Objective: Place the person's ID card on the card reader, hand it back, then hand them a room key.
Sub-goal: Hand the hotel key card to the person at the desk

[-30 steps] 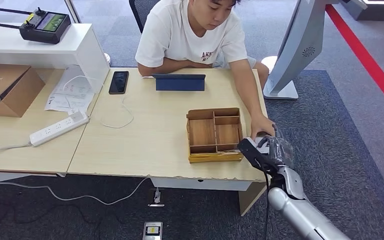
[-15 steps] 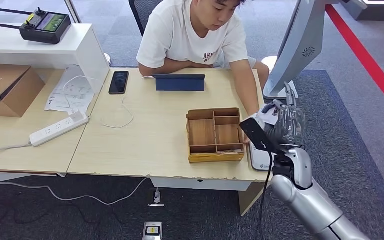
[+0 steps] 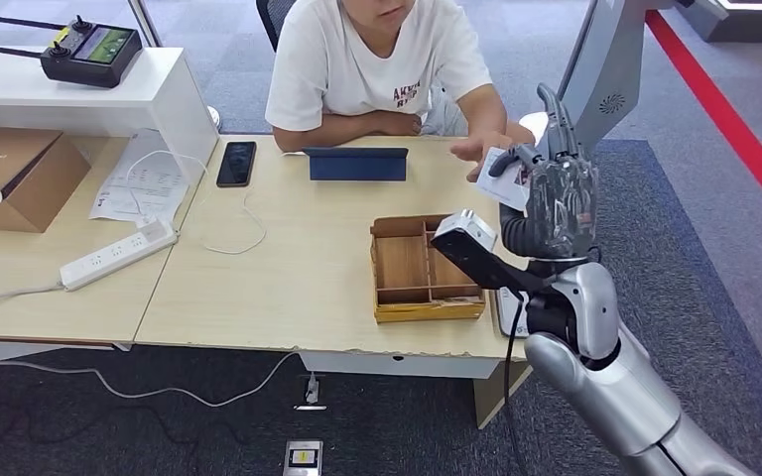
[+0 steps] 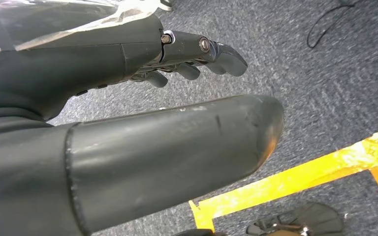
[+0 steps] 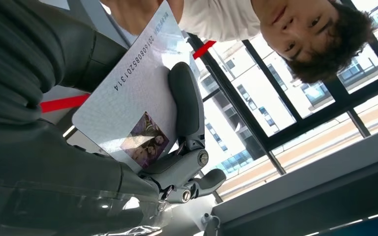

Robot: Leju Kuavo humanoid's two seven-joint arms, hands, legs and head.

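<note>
My right hand [image 3: 558, 193] is raised above the table's right end and pinches a white ID card [image 3: 503, 184] between thumb and finger. The right wrist view shows the ID card [image 5: 133, 103] with its printed number and small photo, held by my right hand [image 5: 78, 147]. The person's hand [image 3: 474, 149] reaches to the card's far edge. A white card reader [image 3: 508, 315] lies on the table's right edge, mostly hidden behind my forearm. Beside it sits a wooden compartment tray [image 3: 425, 268]. My left hand [image 4: 142, 88] hangs over the carpet, fingers apart, holding nothing.
The person sits behind the table [image 3: 288, 278] with a blue tablet [image 3: 357, 164] in front. A phone [image 3: 235, 162] with a cable, papers, a power strip [image 3: 117, 254] and a cardboard box [image 3: 5, 174] lie to the left. A white kiosk stand [image 3: 595, 89] rises at the far right.
My right hand has risen from the card reader at the table's edge, carrying the ID card up toward the person. The person's hand left the table and lifted to meet the card.
</note>
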